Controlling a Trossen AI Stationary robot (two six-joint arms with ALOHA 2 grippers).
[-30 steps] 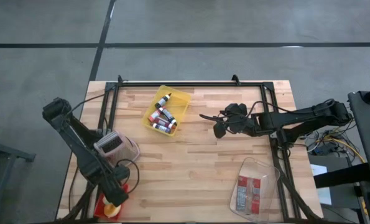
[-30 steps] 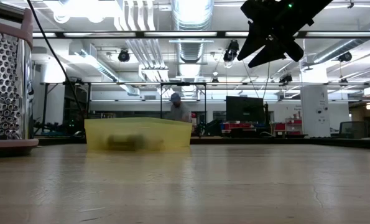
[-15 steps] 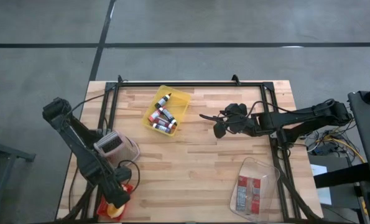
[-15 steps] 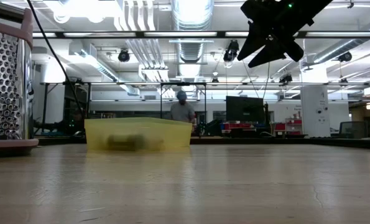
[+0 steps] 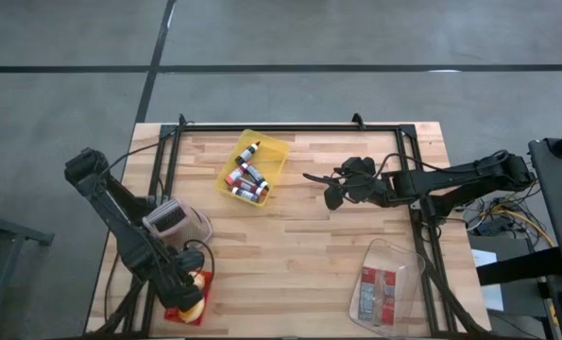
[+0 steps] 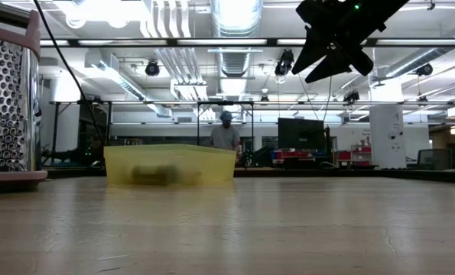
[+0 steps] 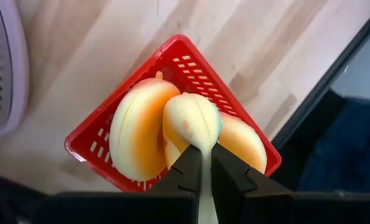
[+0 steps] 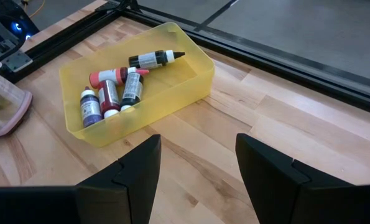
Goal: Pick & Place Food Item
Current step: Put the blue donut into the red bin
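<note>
We are holding our left gripper (image 7: 202,163) low over the red basket (image 7: 97,146) at the near left corner of the wooden table (image 5: 299,255). Its fingers are pressed nearly together, pinching a thin pale strip of the peach-coloured food piece (image 7: 191,121) that is sitting in the middle of the basket. Two more rounded pieces are lying in the same basket: an orange-and-cream one (image 7: 138,134) touching the pinched piece on one side, and another orange one (image 7: 242,143) on the other side, partly hidden behind a finger. In the high view the basket (image 5: 203,313) is showing just under the left arm's wrist.

Just beside the basket, the pale pink-based box grater (image 5: 174,219) is standing upright; we are seeing its perforated metal face in the low view (image 6: 5,107).

We are keeping our right gripper (image 5: 330,192) raised above the table, right of centre, with its fingers spread and nothing between them. It is facing the yellow bin (image 8: 138,102), which is holding several small paint bottles (image 8: 113,90) lying on their sides.

A clear plastic container (image 5: 386,283) with red-and-white packets inside is sitting near the table's near right corner. In the low view a person (image 6: 225,137) is standing far behind the yellow bin.
</note>
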